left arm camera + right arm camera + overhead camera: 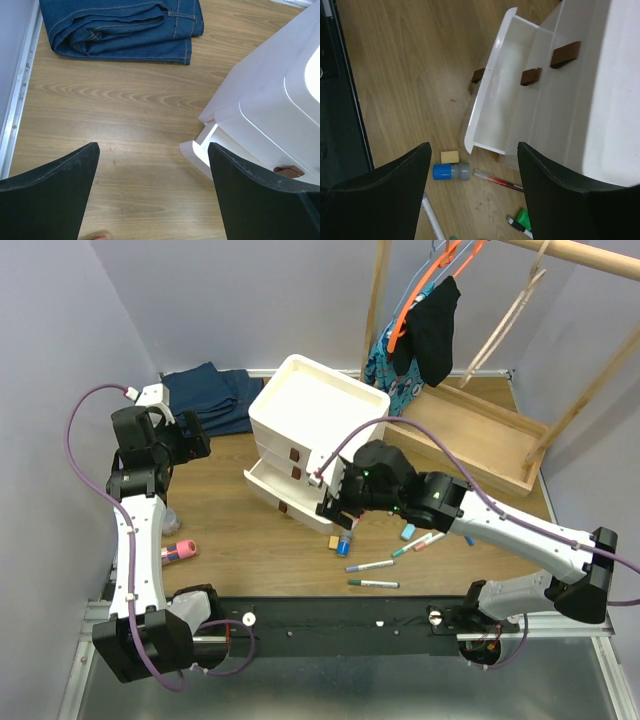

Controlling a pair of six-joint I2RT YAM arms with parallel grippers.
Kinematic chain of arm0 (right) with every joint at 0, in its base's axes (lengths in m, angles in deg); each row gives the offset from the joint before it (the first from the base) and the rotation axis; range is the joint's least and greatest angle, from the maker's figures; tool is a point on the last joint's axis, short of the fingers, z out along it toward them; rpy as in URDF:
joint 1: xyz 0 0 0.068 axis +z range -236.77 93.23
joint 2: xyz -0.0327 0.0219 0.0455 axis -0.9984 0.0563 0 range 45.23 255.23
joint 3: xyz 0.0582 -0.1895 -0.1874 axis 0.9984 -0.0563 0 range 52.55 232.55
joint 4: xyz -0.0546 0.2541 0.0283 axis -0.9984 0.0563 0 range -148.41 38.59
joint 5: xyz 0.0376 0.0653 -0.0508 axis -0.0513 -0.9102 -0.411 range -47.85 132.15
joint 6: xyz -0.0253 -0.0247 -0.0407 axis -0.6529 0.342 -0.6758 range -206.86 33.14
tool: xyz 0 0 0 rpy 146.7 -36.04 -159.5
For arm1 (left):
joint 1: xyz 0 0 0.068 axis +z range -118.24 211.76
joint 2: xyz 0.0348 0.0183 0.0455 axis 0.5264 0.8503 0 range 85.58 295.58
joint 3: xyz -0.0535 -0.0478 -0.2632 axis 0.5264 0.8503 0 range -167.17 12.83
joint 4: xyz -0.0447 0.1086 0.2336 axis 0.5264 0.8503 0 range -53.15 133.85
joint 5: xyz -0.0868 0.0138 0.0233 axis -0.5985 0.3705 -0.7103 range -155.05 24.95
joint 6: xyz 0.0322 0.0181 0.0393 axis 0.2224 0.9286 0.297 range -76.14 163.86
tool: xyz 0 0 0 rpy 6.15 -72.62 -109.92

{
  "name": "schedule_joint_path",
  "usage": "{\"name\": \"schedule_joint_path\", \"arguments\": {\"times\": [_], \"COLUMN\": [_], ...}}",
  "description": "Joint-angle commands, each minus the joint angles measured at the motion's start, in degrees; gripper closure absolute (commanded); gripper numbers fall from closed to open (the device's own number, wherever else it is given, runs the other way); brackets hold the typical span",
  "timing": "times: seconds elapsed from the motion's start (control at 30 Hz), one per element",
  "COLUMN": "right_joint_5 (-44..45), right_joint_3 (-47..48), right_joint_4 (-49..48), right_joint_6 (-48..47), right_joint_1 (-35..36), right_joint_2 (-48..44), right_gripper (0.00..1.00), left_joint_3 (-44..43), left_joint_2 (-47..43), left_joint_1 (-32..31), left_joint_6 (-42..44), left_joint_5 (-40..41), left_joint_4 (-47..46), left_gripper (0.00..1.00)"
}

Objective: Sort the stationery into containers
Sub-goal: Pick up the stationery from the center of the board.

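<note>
Right gripper point(472, 192) hangs with fingers spread wide and nothing between them, above the pulled-out bottom drawer point(495, 115) of the white plastic three-drawer stack with red-brown handles point(310, 425); that drawer shows only bare white floor, and the tray-like top holds nothing visible. Left gripper point(152, 192) is likewise spread and unloaded over the wooden table point(125, 115), beside the stack's corner. Blue-capped bottle point(451, 171), tiny yellow block point(450, 156) and red pen point(497, 180) lie on the table just beside the open drawer's front, with slim white markers point(372, 574) scattered nearby.
</note>
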Motion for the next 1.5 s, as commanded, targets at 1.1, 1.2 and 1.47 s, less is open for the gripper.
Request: {"name": "schedule_joint_path", "arguments": {"times": [1.1,1.2,1.47], "right_joint_5": [-4.2,-3.5,-2.3], "right_joint_3": [-24.8,-25.9,-27.8], "right_joint_4": [-22.4,-21.2,-17.3], "right_joint_6": [-14.7,-15.1,-15.4], "right_joint_1": [3.4,3.4,2.7], "right_joint_2": [14.0,14.0,13.2], "right_gripper": [0.66,0.67,0.67], "left_joint_3": [2.7,3.4,5.2], "left_joint_2": [-4.4,-4.3,-4.6], "left_joint_1": [0.5,0.5,0.5], "left_joint_6": [6.6,6.1,4.1], "left_joint_5": [-2.1,-2.1,-2.5], "left_joint_4": [3.8,3.0,1.9], "left_gripper": [0.01,0.01,0.01]}}
